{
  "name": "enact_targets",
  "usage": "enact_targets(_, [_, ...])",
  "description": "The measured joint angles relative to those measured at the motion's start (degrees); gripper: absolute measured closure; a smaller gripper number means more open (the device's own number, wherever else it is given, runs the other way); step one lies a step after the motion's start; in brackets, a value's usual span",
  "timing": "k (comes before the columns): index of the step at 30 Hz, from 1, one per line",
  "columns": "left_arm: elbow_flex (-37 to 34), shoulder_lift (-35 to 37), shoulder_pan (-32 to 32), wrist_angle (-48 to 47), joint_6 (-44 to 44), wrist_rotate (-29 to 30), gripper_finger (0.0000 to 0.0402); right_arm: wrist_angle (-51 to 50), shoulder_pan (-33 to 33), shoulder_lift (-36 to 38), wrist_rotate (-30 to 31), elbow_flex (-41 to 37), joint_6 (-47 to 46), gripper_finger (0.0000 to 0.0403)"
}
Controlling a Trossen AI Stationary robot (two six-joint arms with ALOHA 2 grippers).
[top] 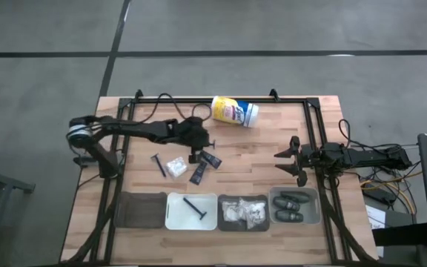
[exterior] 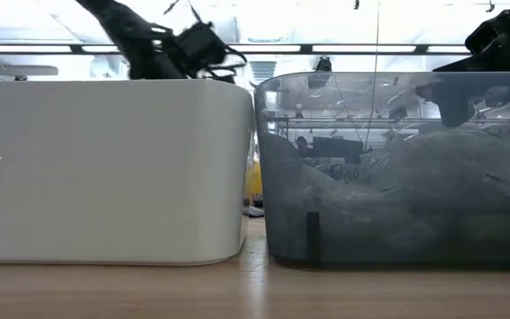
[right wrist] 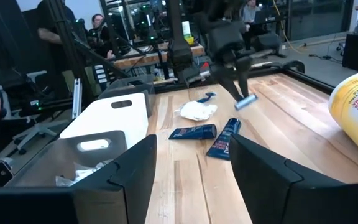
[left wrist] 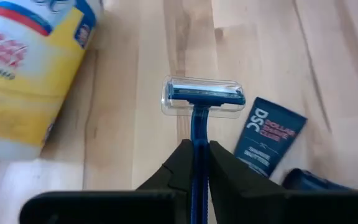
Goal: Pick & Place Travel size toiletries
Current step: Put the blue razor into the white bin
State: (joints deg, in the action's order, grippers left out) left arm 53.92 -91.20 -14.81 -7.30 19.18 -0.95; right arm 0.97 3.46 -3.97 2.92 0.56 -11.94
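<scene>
My left gripper point(top: 198, 150) hangs over the middle of the table, shut on a blue razor point(left wrist: 202, 98) whose head wears a clear cap. On the wood below lie two dark tubes point(top: 212, 159) point(top: 198, 175), a white packet point(top: 175, 167) and another razor point(top: 158, 165). A further razor lies flat in the white bin point(top: 175, 211). White packets fill the dark bin point(top: 243, 200), and dark pods lie in the clear bin point(top: 295, 194). At the table's right edge my right gripper point(right wrist: 191, 174) stands open on nothing. My left gripper pinches the razor's thin blue handle point(left wrist: 197, 149) between its two fingers, which lie along it and slant down from the table's left side. The capped head point(right wrist: 246, 101) sticks out beyond the fingertips. The razor is lifted clear of the table.
A big yellow-and-white canister point(top: 235, 111) lies on its side at the far edge. A dark brown bin point(top: 141, 210) stands leftmost in the row of bins along the near edge. Black frame rails point(top: 313, 126) run along the table's sides. People sit in the room beyond.
</scene>
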Motion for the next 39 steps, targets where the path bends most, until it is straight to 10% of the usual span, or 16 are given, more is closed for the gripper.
enact_targets(14, [-18.8,18.7,7.4,18.9,-7.3,0.0,0.0369,0.0,0.0,0.1,0.0,0.0,0.0,0.0235])
enact_targets(39, [-20.6,21.3,29.9,22.8,-9.5,5.4,0.0369,0.0,0.0,0.1,-0.1,0.0,0.0,0.031])
